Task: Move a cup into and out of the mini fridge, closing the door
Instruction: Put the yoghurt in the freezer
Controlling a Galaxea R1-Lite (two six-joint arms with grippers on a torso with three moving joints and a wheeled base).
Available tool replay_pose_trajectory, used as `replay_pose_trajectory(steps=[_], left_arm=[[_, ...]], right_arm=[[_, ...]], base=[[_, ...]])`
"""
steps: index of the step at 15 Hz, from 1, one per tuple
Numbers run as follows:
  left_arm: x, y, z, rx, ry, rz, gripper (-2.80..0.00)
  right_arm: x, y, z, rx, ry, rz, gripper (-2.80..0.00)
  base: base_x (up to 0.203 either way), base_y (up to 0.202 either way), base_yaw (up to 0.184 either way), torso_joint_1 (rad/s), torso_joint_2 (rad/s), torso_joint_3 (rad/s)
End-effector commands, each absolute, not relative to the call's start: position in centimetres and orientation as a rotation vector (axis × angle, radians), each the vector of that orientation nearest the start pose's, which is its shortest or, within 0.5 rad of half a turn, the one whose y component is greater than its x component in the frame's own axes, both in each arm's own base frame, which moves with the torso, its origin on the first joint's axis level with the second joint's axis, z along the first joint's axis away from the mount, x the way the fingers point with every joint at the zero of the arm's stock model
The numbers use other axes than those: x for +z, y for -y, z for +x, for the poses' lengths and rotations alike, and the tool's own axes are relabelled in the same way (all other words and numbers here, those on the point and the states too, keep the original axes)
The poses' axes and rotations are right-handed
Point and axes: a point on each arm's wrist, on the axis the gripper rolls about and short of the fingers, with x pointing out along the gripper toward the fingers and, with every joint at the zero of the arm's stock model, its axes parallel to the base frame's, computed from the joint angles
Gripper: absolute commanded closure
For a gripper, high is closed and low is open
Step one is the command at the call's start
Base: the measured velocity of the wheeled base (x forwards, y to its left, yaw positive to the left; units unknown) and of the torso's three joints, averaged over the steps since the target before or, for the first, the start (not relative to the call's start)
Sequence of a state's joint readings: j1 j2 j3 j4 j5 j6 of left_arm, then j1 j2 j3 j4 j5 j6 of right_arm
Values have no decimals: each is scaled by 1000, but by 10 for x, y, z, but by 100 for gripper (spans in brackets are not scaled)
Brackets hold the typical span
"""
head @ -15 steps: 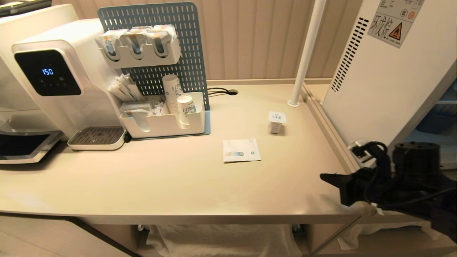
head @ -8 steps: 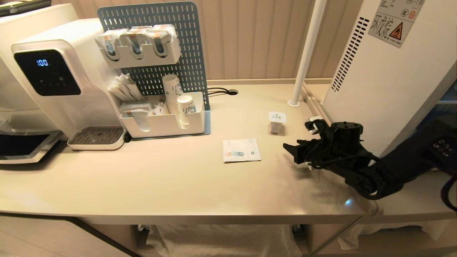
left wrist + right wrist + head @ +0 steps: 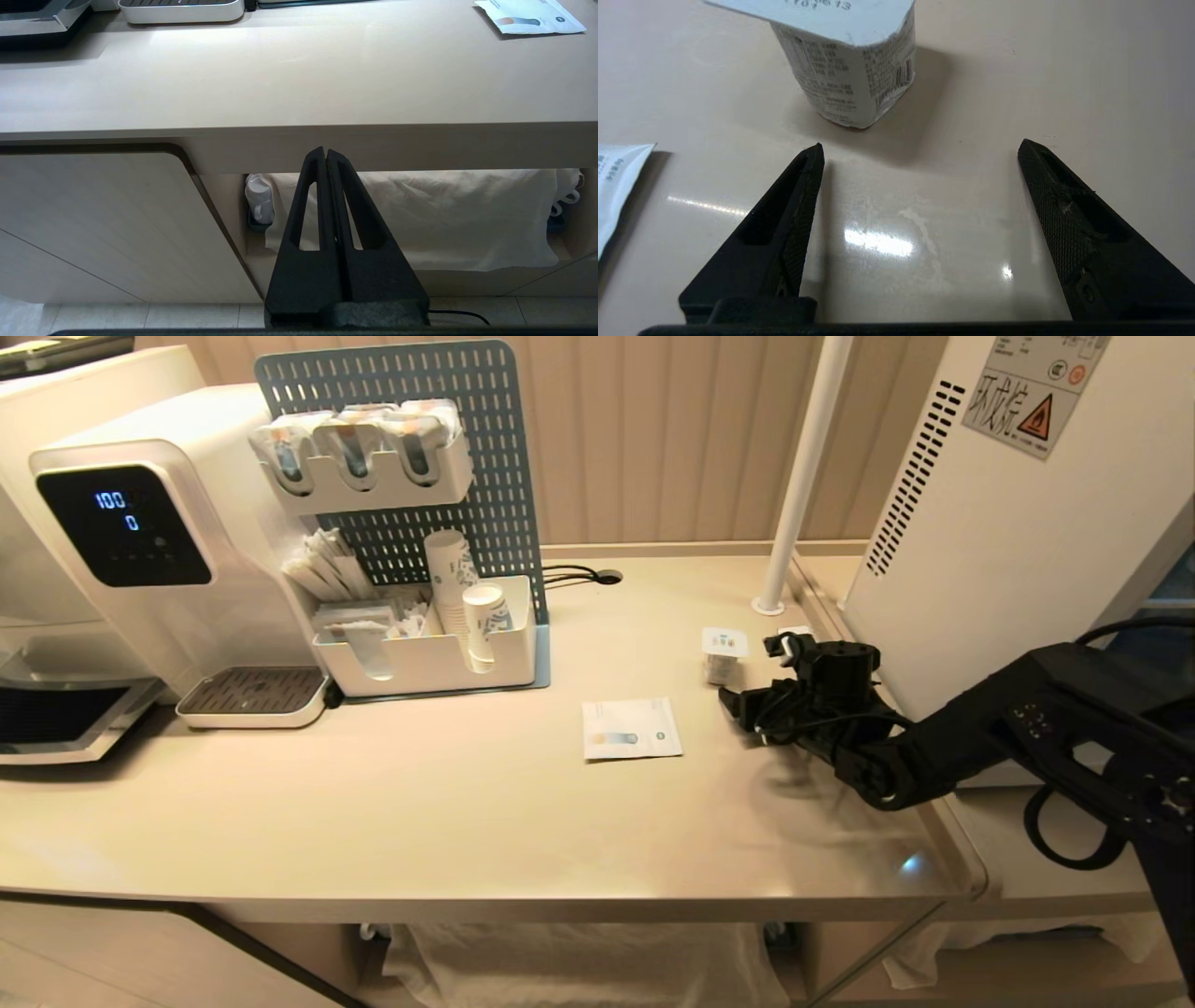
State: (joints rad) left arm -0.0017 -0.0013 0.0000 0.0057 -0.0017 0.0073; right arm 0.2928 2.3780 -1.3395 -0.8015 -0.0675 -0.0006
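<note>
The cup (image 3: 724,655), a small white tub with a flat lid, stands upright on the beige counter (image 3: 485,803), left of the mini fridge (image 3: 1008,551). Only the fridge's white vented side with the warning sticker and part of its dark front, at the right edge, show. My right gripper (image 3: 749,674) hovers low over the counter just short of the cup, open. In the right wrist view the cup (image 3: 852,70) stands just beyond the fingertips, off to one side, and nothing lies between the right gripper's (image 3: 920,145) fingers. My left gripper (image 3: 325,151) is parked, shut and empty, below the counter's front edge.
A flat white sachet (image 3: 631,728) lies left of the right gripper. Further left stand a blue pegboard organiser with paper cups (image 3: 471,607) and a water dispenser (image 3: 140,541). A white pole (image 3: 798,476) rises behind the cup. A raised ridge (image 3: 868,681) runs between counter and fridge.
My right arm has swung from the lower right corner up across the counter to just beside the cup, and its fingers have spread apart. The cup and the left arm have not moved.
</note>
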Motion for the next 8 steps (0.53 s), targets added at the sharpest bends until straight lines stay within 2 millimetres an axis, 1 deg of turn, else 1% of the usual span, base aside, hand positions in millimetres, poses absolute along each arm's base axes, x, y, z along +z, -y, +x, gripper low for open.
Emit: replay_pose_trajectory(steps=[1, 5, 8], left_arm=[[75, 0, -23, -3, -3, 8, 0], [75, 0, -23, -5, -3, 9, 0], [75, 0, -23, -5, -3, 8, 0]], right_arm=[[70, -141, 455, 232, -230, -35, -280], [78, -144, 459, 236, -215, -30, -280], [84, -147, 470, 229, -197, -27, -280]], base=[[0, 0, 0, 0, 0, 0], [0, 0, 0, 0, 0, 0], [0, 0, 0, 0, 0, 0]])
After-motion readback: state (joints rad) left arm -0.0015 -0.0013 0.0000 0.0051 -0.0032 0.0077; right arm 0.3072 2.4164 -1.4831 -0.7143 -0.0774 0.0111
